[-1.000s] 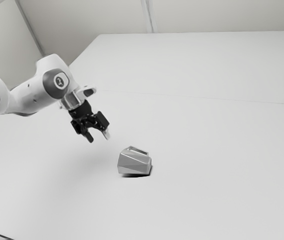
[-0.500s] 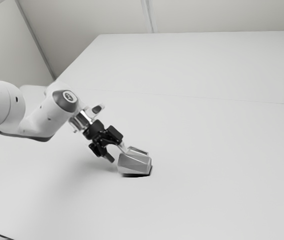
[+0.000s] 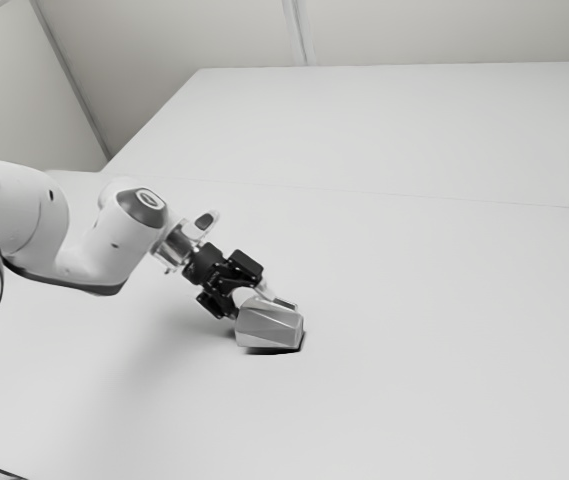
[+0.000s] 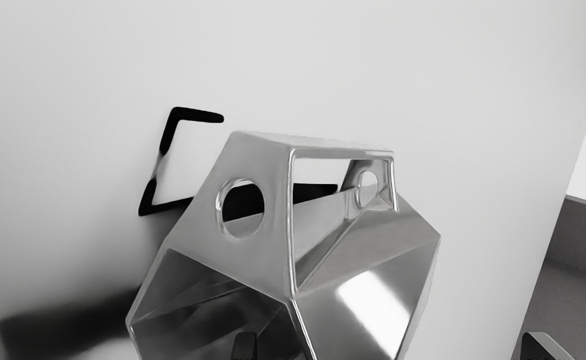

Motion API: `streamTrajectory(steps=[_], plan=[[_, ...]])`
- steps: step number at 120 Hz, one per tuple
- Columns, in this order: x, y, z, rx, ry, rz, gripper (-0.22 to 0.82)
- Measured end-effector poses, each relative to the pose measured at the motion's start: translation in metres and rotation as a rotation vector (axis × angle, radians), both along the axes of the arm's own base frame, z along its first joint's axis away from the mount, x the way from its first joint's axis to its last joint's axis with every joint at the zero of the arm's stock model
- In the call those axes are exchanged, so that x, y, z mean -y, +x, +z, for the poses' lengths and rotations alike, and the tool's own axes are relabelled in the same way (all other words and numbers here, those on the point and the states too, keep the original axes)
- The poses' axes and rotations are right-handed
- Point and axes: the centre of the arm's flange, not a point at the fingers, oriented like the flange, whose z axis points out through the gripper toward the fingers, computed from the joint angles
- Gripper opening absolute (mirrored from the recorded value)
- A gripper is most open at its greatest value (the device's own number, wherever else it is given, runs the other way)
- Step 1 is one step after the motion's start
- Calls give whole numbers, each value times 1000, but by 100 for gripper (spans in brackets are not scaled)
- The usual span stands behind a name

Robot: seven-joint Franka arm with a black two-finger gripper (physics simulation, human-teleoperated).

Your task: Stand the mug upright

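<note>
The faceted silver mug (image 3: 270, 325) lies on its side on the white table, with its handle uppermost in the exterior view. My gripper (image 3: 248, 306) is at the mug's end nearer the arm, tilted down, its far finger close by the handle. In the wrist view the mug (image 4: 357, 305) and its angular handle (image 4: 265, 150) with round holes face the camera. The gripper (image 4: 395, 346) has its fingertips wide apart: one overlaps the mug's dark side, the other is out beyond the bright facet. Whether either finger touches the mug cannot be told.
The white table (image 3: 444, 350) extends around the mug, and its edge runs along one side of the wrist view with grey floor (image 4: 567, 300) beyond. Dark shadows from the mug and hand fall on the tabletop. A pale panel (image 3: 384, 130) stands at the back.
My hand has come down toward the exterior view's right, from above and beside the mug to right against its near end in that view. The mug has stayed where it was.
</note>
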Motion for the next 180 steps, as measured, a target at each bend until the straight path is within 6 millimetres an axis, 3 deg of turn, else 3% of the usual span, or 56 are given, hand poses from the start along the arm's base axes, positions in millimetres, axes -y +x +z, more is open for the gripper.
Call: streamTrajectory(steps=[51, 79, 114, 141, 165, 180], plan=[[8, 4, -3, -20, 20, 63, 24], [8, 7, -4, -36, 18, 110, 2], [13, 10, 10, -31, -13, 142, -13], [15, 10, 16, -30, -25, 147, -17], [16, 12, 38, -1, -28, 145, -18], [23, 18, 63, 34, 25, 110, -18]])
